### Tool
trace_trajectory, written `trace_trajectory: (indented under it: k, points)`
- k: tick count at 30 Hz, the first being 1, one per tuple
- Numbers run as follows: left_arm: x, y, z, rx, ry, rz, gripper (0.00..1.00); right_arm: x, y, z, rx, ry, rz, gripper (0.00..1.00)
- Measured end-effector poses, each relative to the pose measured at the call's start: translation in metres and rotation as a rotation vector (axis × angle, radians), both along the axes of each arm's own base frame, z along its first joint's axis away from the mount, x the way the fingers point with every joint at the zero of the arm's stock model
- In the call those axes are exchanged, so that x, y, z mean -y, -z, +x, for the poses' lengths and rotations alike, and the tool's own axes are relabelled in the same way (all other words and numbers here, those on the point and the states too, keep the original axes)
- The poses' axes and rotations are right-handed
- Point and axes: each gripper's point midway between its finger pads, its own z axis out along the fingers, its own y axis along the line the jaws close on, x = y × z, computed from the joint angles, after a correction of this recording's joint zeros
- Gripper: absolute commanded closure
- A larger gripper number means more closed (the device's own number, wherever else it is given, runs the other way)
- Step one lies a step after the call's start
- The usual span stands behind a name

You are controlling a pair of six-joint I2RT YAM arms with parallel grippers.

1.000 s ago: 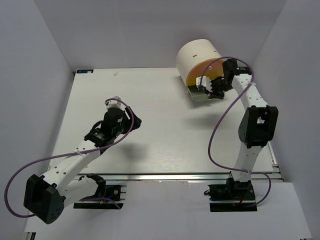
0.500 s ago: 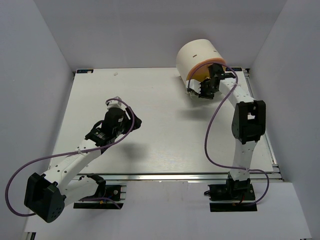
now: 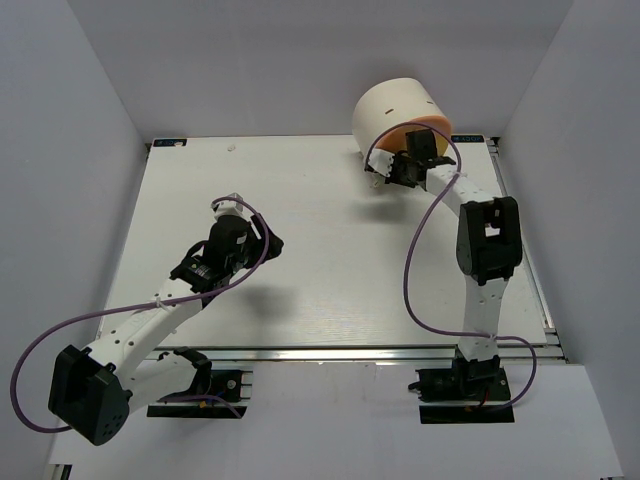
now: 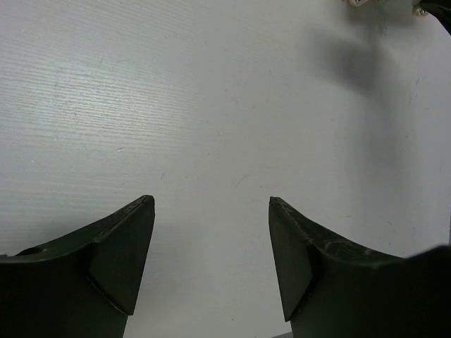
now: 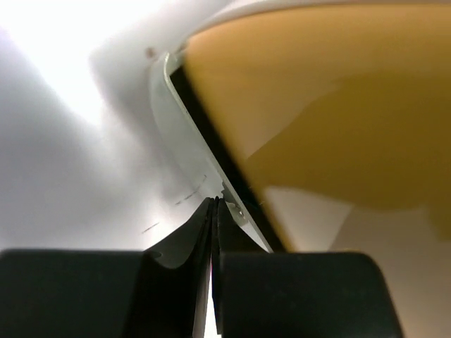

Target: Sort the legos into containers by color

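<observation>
"Where does the container unit stand?"

"At the far right corner of the white worktop (image 3: 330, 220); it is a cream-white rounded half-cylinder cabinet (image 3: 395, 108); its orange drawer front (image 5: 303, 77) faces the near side."

"And the arms?"

"The right arm (image 3: 485, 240) reaches to the cabinet; the right jaws are pressed together, tips at its pale lower rim; the left arm (image 3: 150, 320) hangs left of centre, well apart; the left jaws stand apart, only worktop between them."

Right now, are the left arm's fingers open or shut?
Open. The left wrist view shows the two black fingers standing apart, with only bare white table between them.
</observation>
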Motion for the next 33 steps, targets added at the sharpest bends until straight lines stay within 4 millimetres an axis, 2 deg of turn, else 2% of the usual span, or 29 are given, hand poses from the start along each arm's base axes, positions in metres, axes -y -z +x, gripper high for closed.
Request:
trace_trajectory:
  k: [5, 11, 15, 18, 19, 20, 21, 22, 23, 27, 29, 31, 33]
  points:
    - [0.000, 0.000, 0.000, 0.000, 0.000, 0.000, 0.25, 0.001, 0.004, 0.012, 0.040, 0.039, -0.004, 0.96]
    - [0.000, 0.001, 0.000, -0.002, 0.000, 0.001, 0.25, 0.003, 0.011, 0.012, 0.046, 0.070, 0.008, 0.96]
    - [0.000, 0.003, 0.000, -0.009, 0.000, 0.006, 0.24, 0.001, 0.009, 0.011, 0.035, 0.094, 0.052, 0.95]
    - [0.000, 0.003, 0.001, -0.007, 0.001, 0.005, 0.23, -0.005, 0.000, -0.003, -0.002, 0.097, 0.122, 0.81]
    - [0.001, 0.002, 0.000, -0.006, 0.004, 0.003, 0.21, -0.006, -0.006, -0.011, -0.017, 0.100, 0.156, 0.63]
    - [0.002, 0.001, 0.000, -0.002, 0.008, 0.000, 0.12, -0.009, -0.014, -0.022, -0.037, 0.107, 0.195, 0.52]
    - [0.004, -0.001, 0.001, 0.006, 0.019, -0.006, 0.10, -0.011, -0.026, -0.032, -0.052, 0.117, 0.235, 0.42]
    - [0.006, -0.004, 0.001, 0.015, 0.030, -0.013, 0.06, -0.013, -0.039, -0.039, -0.059, 0.127, 0.276, 0.21]
    - [0.008, -0.007, 0.002, 0.027, 0.040, -0.023, 0.04, -0.016, -0.057, -0.047, -0.058, 0.134, 0.329, 0.11]
    - [0.020, -0.019, 0.005, 0.074, 0.094, -0.059, 0.02, -0.030, -0.128, -0.082, -0.050, 0.128, 0.539, 0.11]
    - [0.026, -0.024, 0.004, 0.089, 0.130, -0.073, 0.02, -0.037, -0.152, -0.100, -0.076, 0.144, 0.642, 0.11]
    - [0.033, -0.032, 0.006, 0.108, 0.171, -0.085, 0.02, -0.041, -0.165, -0.118, -0.125, 0.182, 0.740, 0.11]
    - [0.042, -0.043, 0.009, 0.135, 0.212, -0.101, 0.02, -0.044, -0.167, -0.138, -0.188, 0.230, 0.814, 0.11]
